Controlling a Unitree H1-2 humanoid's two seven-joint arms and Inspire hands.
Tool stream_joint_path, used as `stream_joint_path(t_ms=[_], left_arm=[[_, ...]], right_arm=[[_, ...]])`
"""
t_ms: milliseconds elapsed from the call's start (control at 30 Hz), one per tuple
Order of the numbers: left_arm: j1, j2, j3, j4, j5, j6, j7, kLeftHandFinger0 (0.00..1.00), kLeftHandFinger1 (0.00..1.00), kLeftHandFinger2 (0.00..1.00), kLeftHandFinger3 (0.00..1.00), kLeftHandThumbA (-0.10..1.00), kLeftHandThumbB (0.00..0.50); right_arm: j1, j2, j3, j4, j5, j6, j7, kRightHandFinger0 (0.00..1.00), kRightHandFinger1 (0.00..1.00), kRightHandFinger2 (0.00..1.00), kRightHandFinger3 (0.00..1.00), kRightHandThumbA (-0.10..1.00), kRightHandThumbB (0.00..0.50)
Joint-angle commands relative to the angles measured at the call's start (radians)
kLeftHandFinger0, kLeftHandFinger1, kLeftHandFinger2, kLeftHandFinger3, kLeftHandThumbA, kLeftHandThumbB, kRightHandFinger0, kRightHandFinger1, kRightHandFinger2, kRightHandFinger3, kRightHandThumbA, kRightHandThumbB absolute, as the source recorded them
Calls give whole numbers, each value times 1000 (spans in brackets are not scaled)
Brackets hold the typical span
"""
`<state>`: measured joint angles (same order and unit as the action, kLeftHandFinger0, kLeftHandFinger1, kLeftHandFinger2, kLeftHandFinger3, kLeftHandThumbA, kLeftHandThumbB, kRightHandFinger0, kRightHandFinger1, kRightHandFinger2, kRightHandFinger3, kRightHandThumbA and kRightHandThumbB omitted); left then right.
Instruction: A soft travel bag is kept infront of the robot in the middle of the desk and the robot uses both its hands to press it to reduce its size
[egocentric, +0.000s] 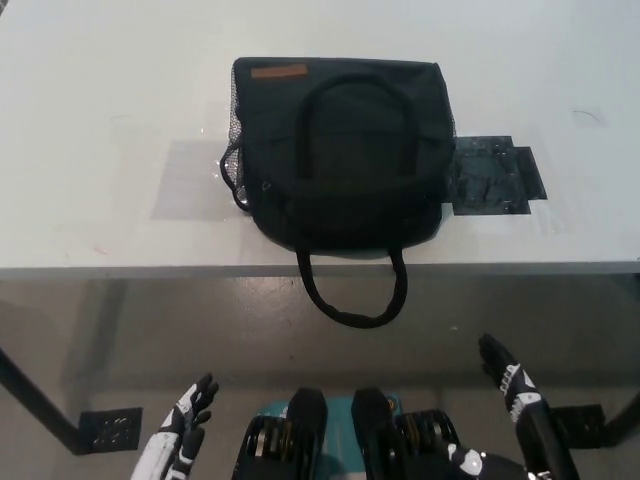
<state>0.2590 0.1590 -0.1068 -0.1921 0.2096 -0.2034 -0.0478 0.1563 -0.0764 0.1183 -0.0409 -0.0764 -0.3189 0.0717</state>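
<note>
A black bag (340, 155) lies on the white desk (110, 120), in the middle and close to the near edge. One handle (352, 290) hangs over that edge and makes a loop below the desk. The other handle (355, 110) lies flat on top of the bag as an arch. Near the far left corner of the bag there is a small brown label (279, 71) (if something is written on it, it is too small to read). On the left side of the bag a mesh pocket (233, 150) shows, with a thin cord beside it.

Just to the right of the bag, touching its side, a dark flat sheet (492, 177) lies on the desk. No writing can be read on it.

Both hands are low, below the desk edge and well apart from the bag. The left hand (188, 415) is at the lower left, its fingers spread a little and holding nothing. The right hand (505, 372) is at the lower right, fingers stretched out and pointing up toward the desk, also holding nothing.

On the floor at the lower left, a dark plate (110, 430) sits at the foot of a desk leg.
</note>
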Motion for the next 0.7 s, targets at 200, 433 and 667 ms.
stream_joint_path(t_ms=[200, 433, 667], left_arm=[[-61, 21, 64, -422, 464, -108, 37, 1000, 1000, 1000, 1000, 1000, 296], [-292, 94, 112, -490, 538, -3, -78, 1000, 1000, 1000, 1000, 1000, 298], [-611, 204, 153, -453, 526, 110, -185, 1000, 1000, 1000, 1000, 1000, 290]], right_arm=[[-30, 16, -46, -467, -432, 87, -7, 1000, 1000, 1000, 1000, 1000, 225], [-201, 0, -56, -562, -458, 180, 57, 1000, 1000, 1000, 1000, 1000, 229], [-486, -30, -57, -556, -507, 350, 149, 1000, 1000, 1000, 1000, 1000, 266]])
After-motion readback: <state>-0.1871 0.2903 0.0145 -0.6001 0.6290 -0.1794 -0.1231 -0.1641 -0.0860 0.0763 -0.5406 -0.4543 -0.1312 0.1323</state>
